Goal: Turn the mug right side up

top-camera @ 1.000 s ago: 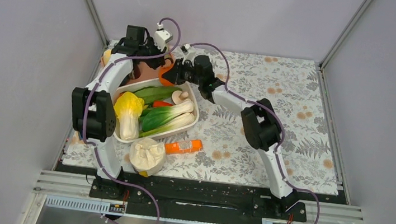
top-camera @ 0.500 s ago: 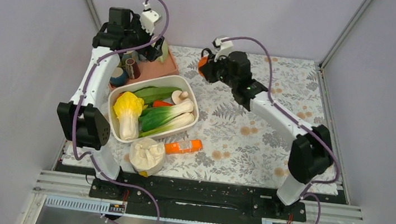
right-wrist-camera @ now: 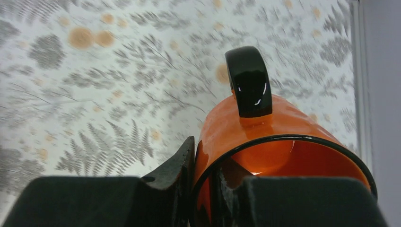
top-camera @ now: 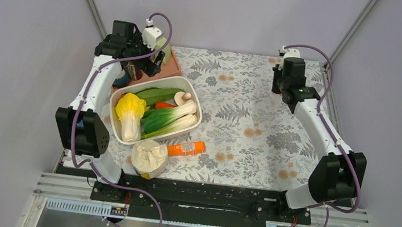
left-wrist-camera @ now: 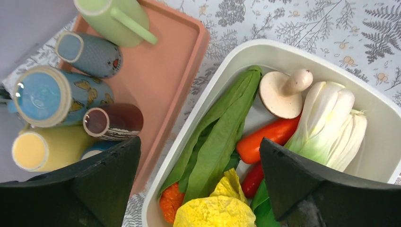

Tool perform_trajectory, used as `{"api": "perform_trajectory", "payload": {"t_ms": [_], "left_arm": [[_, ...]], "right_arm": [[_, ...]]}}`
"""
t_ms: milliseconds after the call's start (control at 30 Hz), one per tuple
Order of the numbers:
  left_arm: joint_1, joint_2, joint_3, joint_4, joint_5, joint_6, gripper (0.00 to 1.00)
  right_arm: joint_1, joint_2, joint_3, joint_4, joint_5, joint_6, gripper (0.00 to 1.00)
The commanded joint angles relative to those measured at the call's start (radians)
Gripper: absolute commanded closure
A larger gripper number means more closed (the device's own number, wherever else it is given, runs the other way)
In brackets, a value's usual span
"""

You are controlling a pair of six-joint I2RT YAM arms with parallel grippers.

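- Right end effector (right-wrist-camera: 208,161) is clenched on the rim of the orange mug (right-wrist-camera: 246,137), with one finger outside the wall and the other inside the mouth.
- Mug location: lower right of the right wrist view, mouth toward the camera, black handle (right-wrist-camera: 248,80) uppermost, over the floral bench (right-wrist-camera: 94,94). In the top view it is hidden under the wrist at the upper right of the frame. Whether the mug touches the bench cannot be told.
- Left end effector (left-wrist-camera: 198,161) is released, jaws wide. It hovers where the pink tray (left-wrist-camera: 175,61) meets the white tub (left-wrist-camera: 378,109) of vegetables and grasps nothing.
- Hazard: the grip is a pinch on a thin, glossy wall. The mug could swivel about the fingers or slip free as the wrist turns.
- Hazard: if the base is not flat on the bench at release, the mug would likely topple or roll. The bench edge and side wall are close by.
- Hazard: the inner finger may catch the rim on withdrawal and tip the mug.
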Motion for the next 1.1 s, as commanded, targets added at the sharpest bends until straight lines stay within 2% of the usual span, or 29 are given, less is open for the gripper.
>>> {"api": "perform_trajectory", "payload": {"t_ms": [0, 200, 433, 667, 867, 1067], "left_arm": [[0.011, -0.062, -0.048, 0.011, -0.042, 0.016, 0.01], [0.013, -0.072, -0.1, 0.012, -0.041, 0.019, 0.01], [0.022, -0.084, -0.147, 0.012, -0.041, 0.032, 0.01], [0.037, -0.092, -0.19, 0.012, -0.024, 0.046, 0.01], [0.066, -0.092, -0.211, 0.01, -0.032, 0.063, 0.01], [0.103, -0.092, -0.214, -0.001, -0.054, 0.078, 0.01]], "right_arm": [[-0.087, -0.027, 0.028, -0.088, 0.041, -0.021, 1.0], [-0.21, 0.036, 0.076, -0.226, -0.043, 0.015, 1.0], [-0.35, 0.0, 0.028, -0.329, -0.08, 0.073, 1.0], [-0.51, -0.068, -0.144, -0.341, -0.107, 0.164, 1.0], [-0.6, 0.021, -0.229, -0.338, -0.139, 0.189, 1.0], [-0.634, 0.086, -0.28, -0.298, -0.135, 0.204, 1.0]]}}
